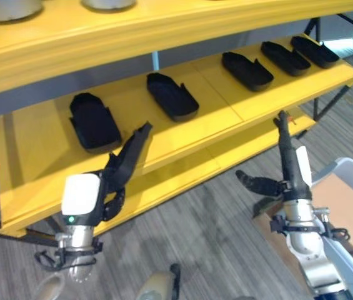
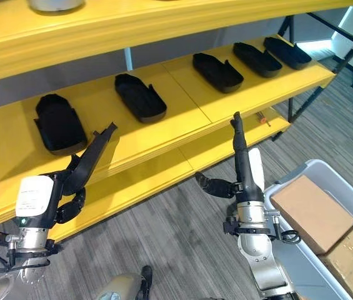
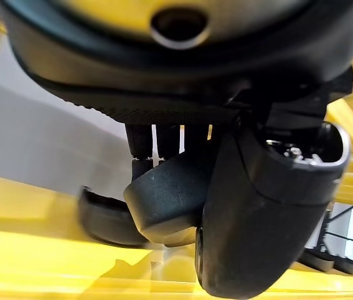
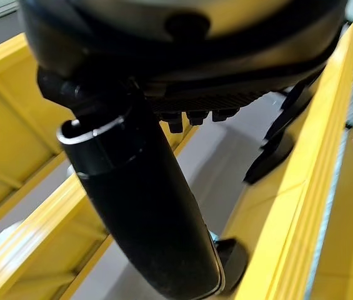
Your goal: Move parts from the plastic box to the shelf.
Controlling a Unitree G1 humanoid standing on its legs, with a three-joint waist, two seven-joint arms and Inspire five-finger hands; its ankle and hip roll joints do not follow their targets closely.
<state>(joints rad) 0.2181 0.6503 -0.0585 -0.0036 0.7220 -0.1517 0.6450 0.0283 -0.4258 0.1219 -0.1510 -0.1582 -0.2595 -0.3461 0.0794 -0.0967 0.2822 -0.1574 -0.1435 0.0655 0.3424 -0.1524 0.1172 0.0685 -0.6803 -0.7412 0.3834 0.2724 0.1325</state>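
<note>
I see the yellow shelf (image 1: 238, 109) ahead of me, and I'll place everything against it. Five black parts lie in a row on its middle board: the first part (image 1: 93, 122) at the left end, the second part (image 1: 172, 95) just right of it, the third part (image 1: 247, 70) past the board's seam, then the fourth part (image 1: 285, 58) and the fifth part (image 1: 314, 50) close together toward the right end. All five sit flat and apart from one another.

My left robot hand (image 1: 125, 159) is raised in front of the shelf's front edge, below the first part, its fingers stretched out straight toward the board and holding another black part. My right robot hand (image 2: 240, 150) stands upright in front of the shelf's lower board, fingers pointing straight up, thumb spread out to the side, empty.

The plastic box (image 2: 345, 187) is on the floor, well away from the shelf at my lower right. It is pale grey and carries two brown cardboard boxes (image 2: 313, 212) inside it.
</note>
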